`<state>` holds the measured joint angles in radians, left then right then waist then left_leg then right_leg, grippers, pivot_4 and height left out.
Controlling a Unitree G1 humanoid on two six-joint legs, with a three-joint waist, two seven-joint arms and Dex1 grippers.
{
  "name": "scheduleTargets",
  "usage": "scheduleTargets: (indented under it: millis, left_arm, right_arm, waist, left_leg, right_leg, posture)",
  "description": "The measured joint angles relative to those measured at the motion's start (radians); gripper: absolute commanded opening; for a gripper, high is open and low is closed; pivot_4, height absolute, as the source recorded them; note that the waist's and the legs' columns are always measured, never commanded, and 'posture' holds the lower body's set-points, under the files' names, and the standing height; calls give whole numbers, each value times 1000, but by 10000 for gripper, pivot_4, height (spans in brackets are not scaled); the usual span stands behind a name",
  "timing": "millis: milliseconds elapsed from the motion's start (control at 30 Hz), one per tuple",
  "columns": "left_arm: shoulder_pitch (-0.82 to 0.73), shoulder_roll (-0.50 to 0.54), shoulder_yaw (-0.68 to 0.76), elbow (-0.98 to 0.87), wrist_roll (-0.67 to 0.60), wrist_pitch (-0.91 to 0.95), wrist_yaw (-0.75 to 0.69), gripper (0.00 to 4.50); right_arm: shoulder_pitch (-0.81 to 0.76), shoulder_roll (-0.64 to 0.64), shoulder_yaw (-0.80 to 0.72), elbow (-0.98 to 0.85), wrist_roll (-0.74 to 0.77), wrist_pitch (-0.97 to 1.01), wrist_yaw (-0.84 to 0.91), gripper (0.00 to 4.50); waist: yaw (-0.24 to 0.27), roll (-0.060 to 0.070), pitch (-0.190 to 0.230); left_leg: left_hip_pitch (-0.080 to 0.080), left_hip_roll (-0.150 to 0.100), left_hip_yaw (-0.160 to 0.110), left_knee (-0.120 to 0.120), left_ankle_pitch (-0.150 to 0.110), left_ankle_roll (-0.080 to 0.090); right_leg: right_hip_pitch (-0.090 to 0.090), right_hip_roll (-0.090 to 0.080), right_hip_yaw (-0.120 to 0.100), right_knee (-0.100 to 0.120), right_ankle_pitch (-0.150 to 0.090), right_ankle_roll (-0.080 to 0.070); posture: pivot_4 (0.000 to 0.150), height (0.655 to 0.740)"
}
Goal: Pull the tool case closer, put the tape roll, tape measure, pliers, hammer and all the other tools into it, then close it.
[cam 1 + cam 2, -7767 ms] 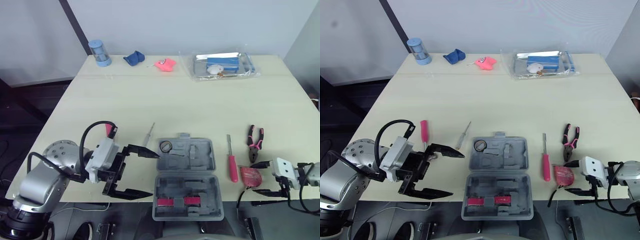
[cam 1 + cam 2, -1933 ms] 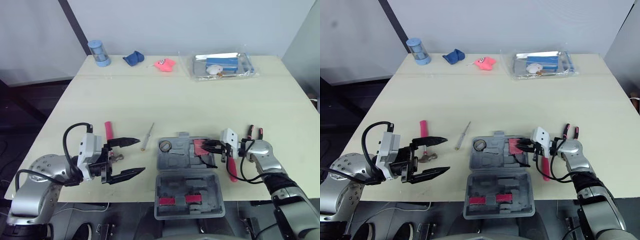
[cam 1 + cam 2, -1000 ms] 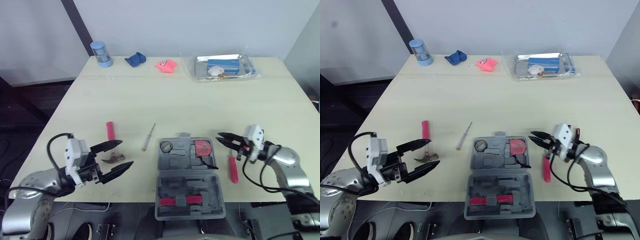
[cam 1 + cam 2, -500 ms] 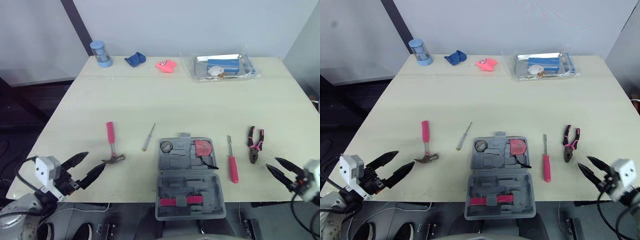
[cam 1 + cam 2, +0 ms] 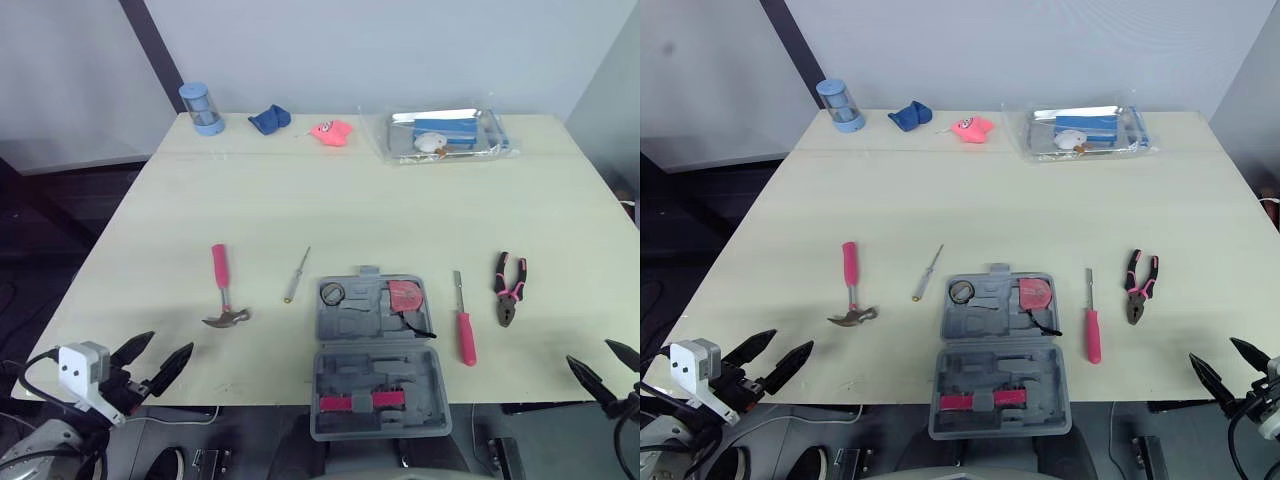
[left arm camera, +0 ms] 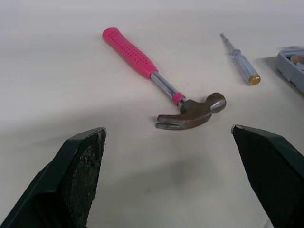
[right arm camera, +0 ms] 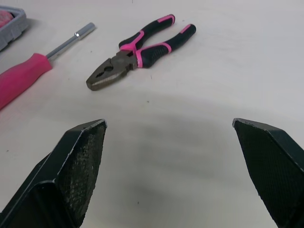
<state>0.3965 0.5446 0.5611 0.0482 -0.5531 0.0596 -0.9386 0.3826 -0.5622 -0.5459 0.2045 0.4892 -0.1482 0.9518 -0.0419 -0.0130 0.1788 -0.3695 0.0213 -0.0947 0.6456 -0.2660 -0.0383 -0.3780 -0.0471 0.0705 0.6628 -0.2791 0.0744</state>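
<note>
Pincers, both released and empty, hang at the surface's [image 5: 350, 200] near edge: left pincer [image 5: 160, 352], right pincer [image 5: 598, 358]. The open case [image 5: 375, 345] lies between them with the tape measure [image 5: 404, 296] inside, the hammer [image 5: 222, 290] to its left and the pliers [image 5: 510, 287] to its right.

The red tape measure [image 5: 404, 295], which lay on the desk [image 5: 330, 200] right of the tool case [image 5: 375, 350] with the right pincer [image 5: 588, 350] at it, now sits in the case's upper right pocket. That pincer has let go and drawn back off the desk's near right edge, fingers apart. The left pincer [image 5: 172, 341] has retreated from beside the case to the near left corner, also spread.
</note>
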Motion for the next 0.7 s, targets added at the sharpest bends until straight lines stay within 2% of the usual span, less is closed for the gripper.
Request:
scheduleTargets:
  millis: [333,700]
  left_arm:
    - [-60,65,-87,-133,9,-17,-93,45000]
    - [-201,177,-231,-296,-25,66,-219,45000]
  right_arm:
    - [-71,56,110,-206,-43,138,-191,44765]
    - [-163,228,259,-398,-140,367,-542,44765]
  waist:
    - [3,0,0]
    - [1,1,0]
  left_leg:
    - [0,0,0,-1,0,0]
    - [0,0,-1,-2,0,0]
  right_leg:
    - [0,0,0,0,1,2]
    - [-1,0,0,0,1,2]
  posture:
    - [1500,7400]
    - [1500,7400]
